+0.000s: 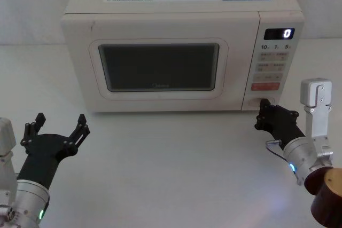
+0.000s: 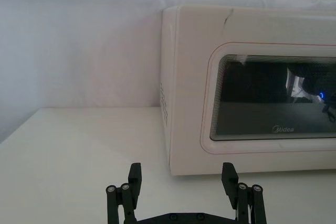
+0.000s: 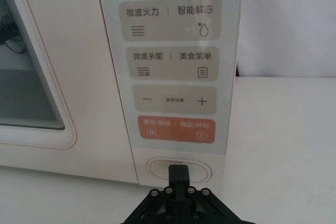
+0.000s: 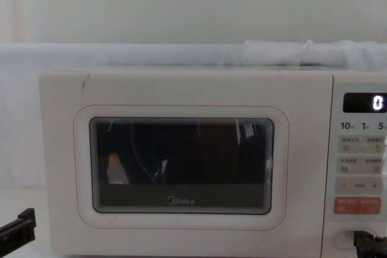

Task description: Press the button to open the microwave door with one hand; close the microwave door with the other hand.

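Nearest you, at the lower left of the head view, your left gripper [image 1: 60, 124] hovers over the white table [image 1: 171, 169], fingers spread wide, well apart from the microwave. At the lower right, your right gripper [image 1: 263, 105] has its fingers pressed together, the tip touching the button [image 3: 178, 167] at the bottom of the control panel [image 1: 273, 62]. Farther back, the microwave door [image 1: 160, 62] sits flush and closed, filling the frame's upper centre.
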Tool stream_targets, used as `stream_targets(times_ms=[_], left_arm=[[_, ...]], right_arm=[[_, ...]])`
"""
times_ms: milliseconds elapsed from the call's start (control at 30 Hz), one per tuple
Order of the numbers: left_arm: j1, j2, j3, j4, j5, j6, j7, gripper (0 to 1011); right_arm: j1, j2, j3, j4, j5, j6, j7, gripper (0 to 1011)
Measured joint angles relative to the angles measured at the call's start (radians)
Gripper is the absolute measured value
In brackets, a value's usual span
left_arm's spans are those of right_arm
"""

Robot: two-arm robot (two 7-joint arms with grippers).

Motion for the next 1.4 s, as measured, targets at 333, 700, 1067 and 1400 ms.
stream_targets(times_ms=[333,700,1067,1400], left_arm=[[0.000,0.000,0.000,0.000,0.000,0.000,0.000,1001],[0.000,0.000,0.000,0.000,0.000,0.000,0.000,1001],[0.000,0.000,0.000,0.000,0.000,0.000,0.000,1001],[0.000,0.000,0.000,0.000,0.000,0.000,0.000,1001]], right_arm=[[0.015,-0.006,0.002,0.021,-0.006,-0.005,0.004,0],[0.023,-0.010,0.003,0.035,-0.012,-0.009,0.008,0],[0.031,-0.012,0.005,0.046,-0.017,-0.014,0.009,0],[0.035,-0.014,0.013,0.054,-0.020,-0.019,0.007,0]])
